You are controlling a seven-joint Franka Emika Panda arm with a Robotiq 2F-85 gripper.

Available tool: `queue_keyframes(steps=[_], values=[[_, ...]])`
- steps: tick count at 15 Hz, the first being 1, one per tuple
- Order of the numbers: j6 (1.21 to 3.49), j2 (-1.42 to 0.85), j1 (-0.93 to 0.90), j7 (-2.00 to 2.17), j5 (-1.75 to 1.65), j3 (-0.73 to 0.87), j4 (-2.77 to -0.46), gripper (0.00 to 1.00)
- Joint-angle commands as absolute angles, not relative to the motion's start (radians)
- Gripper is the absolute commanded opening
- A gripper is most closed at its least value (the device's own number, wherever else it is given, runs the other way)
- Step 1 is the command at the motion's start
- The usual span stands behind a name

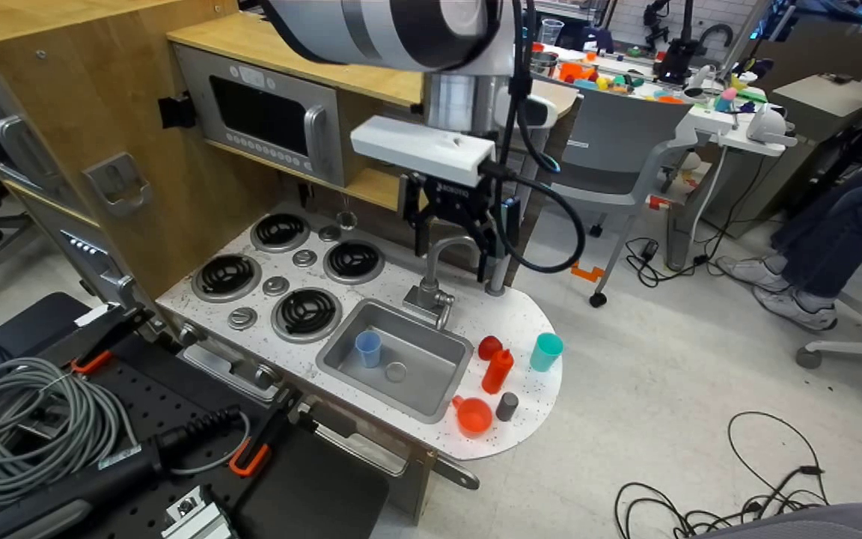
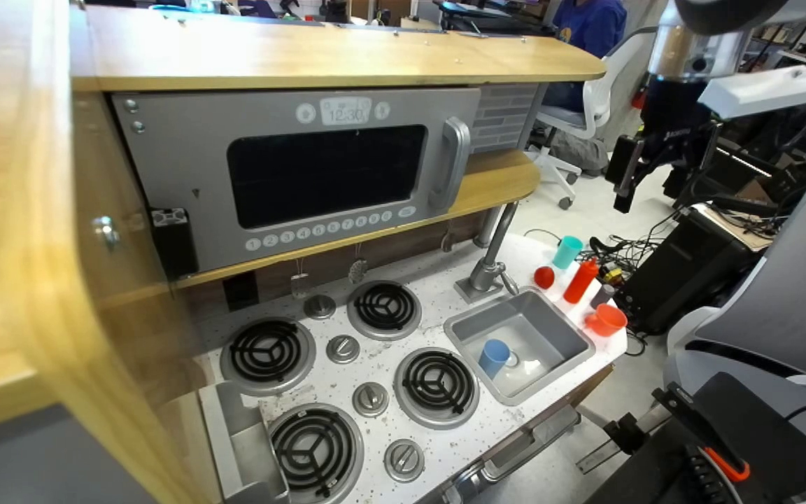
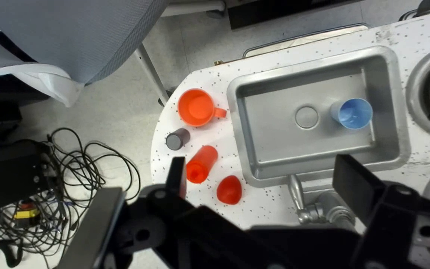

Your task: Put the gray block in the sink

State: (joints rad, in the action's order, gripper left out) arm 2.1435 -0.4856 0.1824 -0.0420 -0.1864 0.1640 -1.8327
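Observation:
The gray block [image 1: 507, 406] is a small dark-gray cylinder standing on the rounded end of the white counter. It also shows in an exterior view [image 2: 602, 296] and in the wrist view [image 3: 178, 139], between the orange cup and the red bottle. The sink [image 1: 431, 388] is a silvery rectangular basin beside it, also seen in an exterior view [image 2: 546, 343] and in the wrist view [image 3: 274, 127]. A blue cup [image 3: 354, 113] is inside the sink. My gripper [image 1: 453, 254] is open and empty, high above the counter near the faucet. Its fingers [image 3: 261, 170] are wide apart in the wrist view.
An orange cup [image 1: 474, 417], a red bottle [image 1: 497, 371], a red rounded piece [image 1: 489, 347] and a teal cup [image 1: 546, 352] stand near the block. The faucet [image 1: 431, 281] rises behind the sink. The toy microwave [image 1: 266, 112] and several burners [image 1: 307, 314] are on the sink's other side.

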Motion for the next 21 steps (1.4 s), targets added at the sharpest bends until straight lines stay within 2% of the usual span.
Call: queue_keyframes(steps=[1, 7, 21], values=[[2.06, -0.645, 0.202, -0.053, -0.198, 0.188, -1.663, 1.0], [1.956, -0.784, 0.231, -0.063, -0.215, 0.223, -1.522, 1.0], [2.172, -0.997, 0.367, -0.211, -0.222, 0.23, -1.423, 1.0]])
